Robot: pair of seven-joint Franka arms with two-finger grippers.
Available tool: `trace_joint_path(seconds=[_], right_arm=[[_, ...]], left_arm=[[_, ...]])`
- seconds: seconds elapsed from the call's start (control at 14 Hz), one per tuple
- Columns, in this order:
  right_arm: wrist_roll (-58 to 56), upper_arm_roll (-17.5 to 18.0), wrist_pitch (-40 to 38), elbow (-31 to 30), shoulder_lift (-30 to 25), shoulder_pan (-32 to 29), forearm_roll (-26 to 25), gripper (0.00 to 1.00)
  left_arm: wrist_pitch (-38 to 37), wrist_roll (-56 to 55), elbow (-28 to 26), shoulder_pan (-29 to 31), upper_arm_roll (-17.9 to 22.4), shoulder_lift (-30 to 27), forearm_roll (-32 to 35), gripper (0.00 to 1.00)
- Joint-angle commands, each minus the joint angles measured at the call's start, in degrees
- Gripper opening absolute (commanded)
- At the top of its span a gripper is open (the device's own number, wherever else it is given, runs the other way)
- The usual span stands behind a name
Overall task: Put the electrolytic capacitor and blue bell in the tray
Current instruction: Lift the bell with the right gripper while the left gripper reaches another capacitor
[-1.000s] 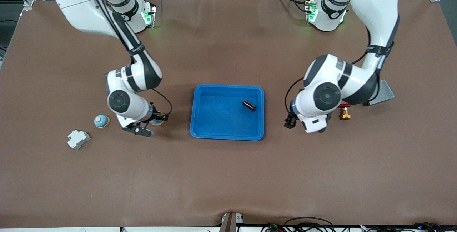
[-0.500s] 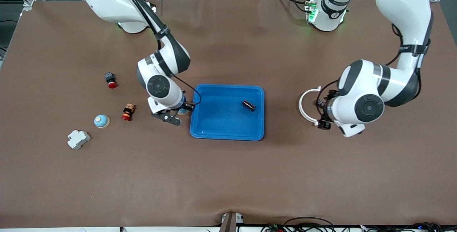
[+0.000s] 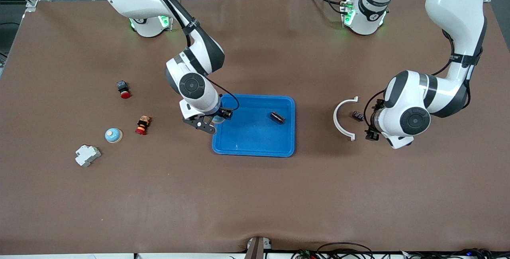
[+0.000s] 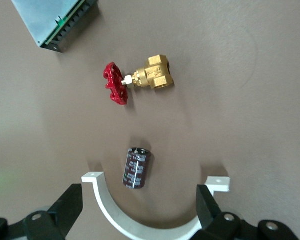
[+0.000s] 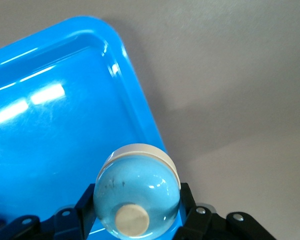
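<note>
The blue tray (image 3: 247, 136) lies mid-table, and a black electrolytic capacitor (image 3: 277, 117) lies in it near its left-arm end. My right gripper (image 3: 216, 119) is shut on a blue bell (image 5: 135, 192) and holds it over the tray's rim (image 5: 140, 115) at the right arm's end. A second blue bell (image 3: 113, 135) sits on the table toward the right arm's end. My left gripper (image 4: 138, 197) is open and empty, up over a white half ring (image 4: 150, 225). A second capacitor (image 4: 136, 167) lies on the table inside that ring's curve.
The white half ring (image 3: 343, 119) and the capacitor (image 3: 357, 115) lie between the tray and the left arm. A brass valve with a red handwheel (image 4: 137, 80) and a grey box (image 4: 55, 20) lie close by. Two red-capped buttons (image 3: 123, 89) (image 3: 142, 125) and a white breaker (image 3: 87, 155) lie at the right arm's end.
My right gripper carried the blue bell from the table to over the tray's rim. My left arm swung away from the tray, uncovering the white half ring and the second capacitor.
</note>
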Motion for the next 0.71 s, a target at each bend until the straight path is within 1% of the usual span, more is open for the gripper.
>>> trace_joint_path(seconds=[0.0, 0.14, 0.21, 0.64], right_arm=[[1.08, -0.09, -0.59, 2.16, 1.55, 0.86, 1.23, 0.03], [1.08, -0.09, -0.51, 2.78, 2.61, 1.39, 1.32, 0.03], [1.08, -0.09, -0.42, 2.78, 2.96, 1.74, 1.32, 0.03], [1.08, -0.09, -0.24, 5.06, 5.78, 3.23, 1.32, 0.03]], left_arm=[[6.87, 0.02, -7.06, 0.91, -0.77, -2.82, 1.10, 1.00], [11.10, -0.86, -10.93, 0.83, -0.69, -2.90, 1.18, 1.00], [12.07, -0.86, -11.64, 1.00, -0.69, -2.99, 1.18, 1.00], [13.05, -0.86, -12.70, 0.91, -0.60, -1.85, 1.27, 1.00]])
